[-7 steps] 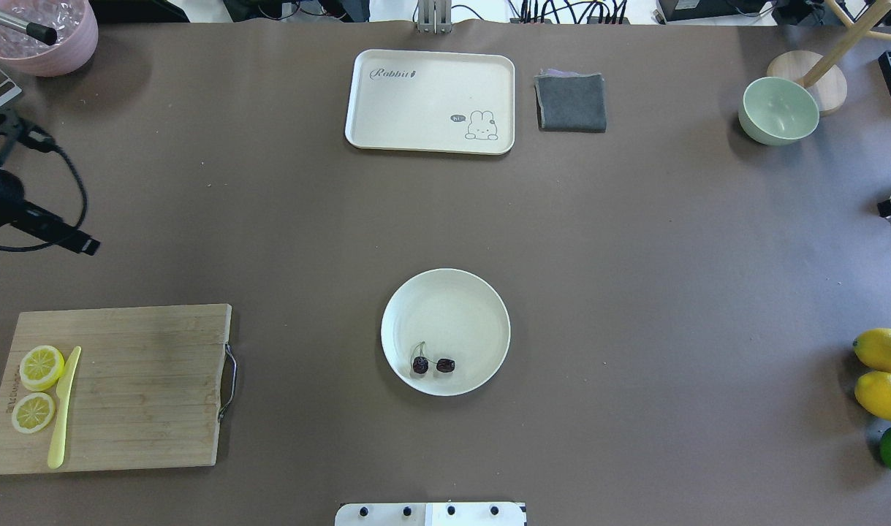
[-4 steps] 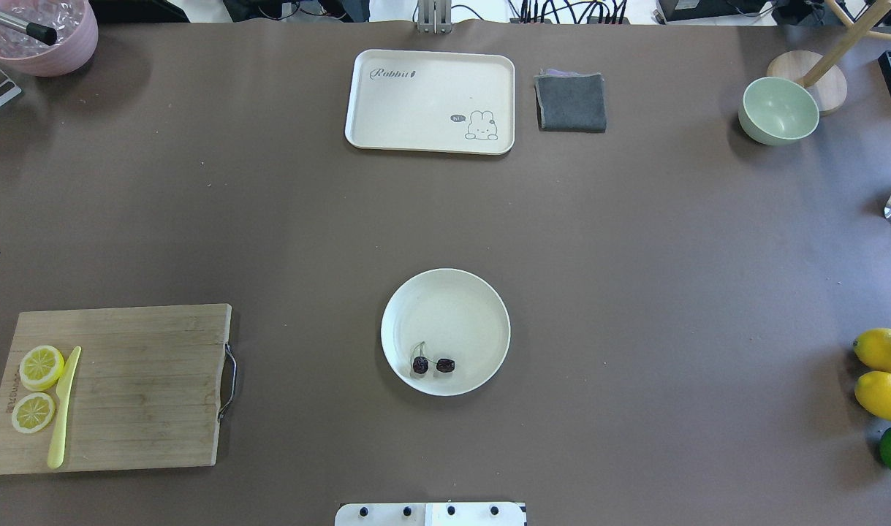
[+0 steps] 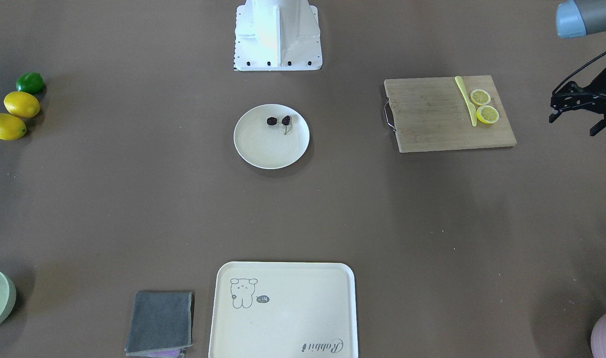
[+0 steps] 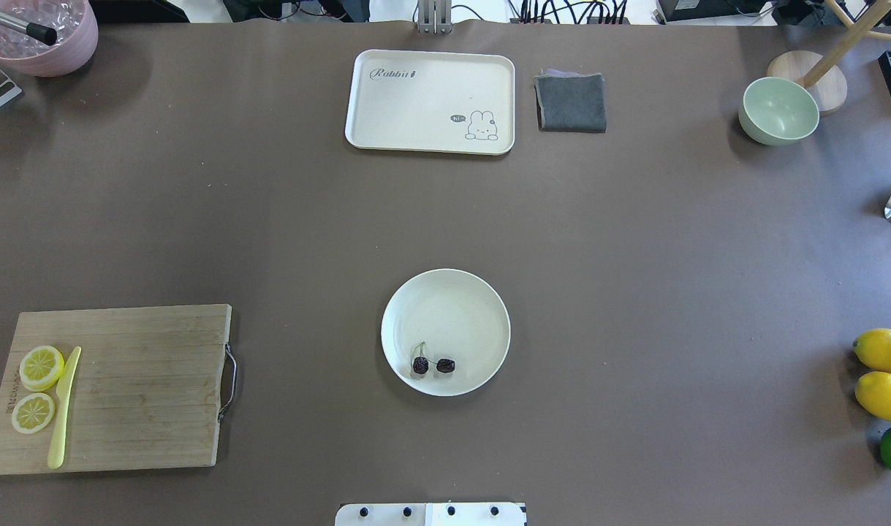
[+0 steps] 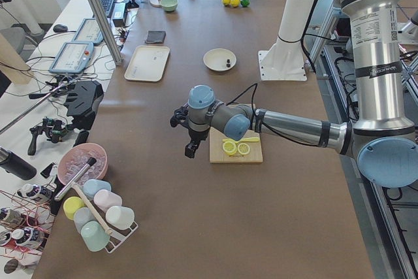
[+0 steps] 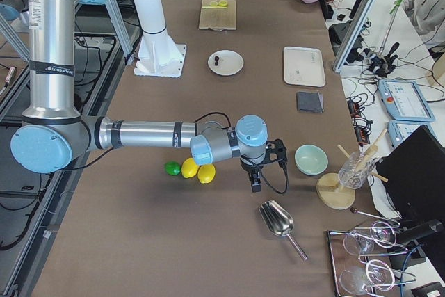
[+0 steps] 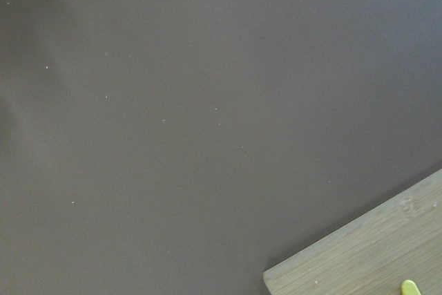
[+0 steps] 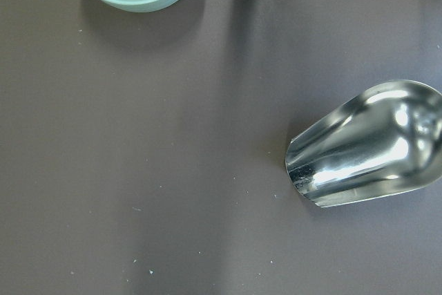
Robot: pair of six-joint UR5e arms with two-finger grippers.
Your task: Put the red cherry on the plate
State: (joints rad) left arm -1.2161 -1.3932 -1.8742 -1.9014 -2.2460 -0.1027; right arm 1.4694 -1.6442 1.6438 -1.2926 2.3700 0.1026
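Red cherry (image 4: pixel 432 363) sits in the plate (image 4: pixel 463 303), both fruits on the plate floor near the rim on the robot's side, stems joined. Nothing touches it. Left claw (image 3: pixel 575 107) hangs over the table past the cutting board (image 3: pixel 432 119), well apart from the plate. It holds nothing, and it is wide open. Right claw (image 6: pixel 261 163) is at the other table end, between the lemons (image 6: pixel 198 170) and green bowl (image 6: pixel 311 159). It is wide open.
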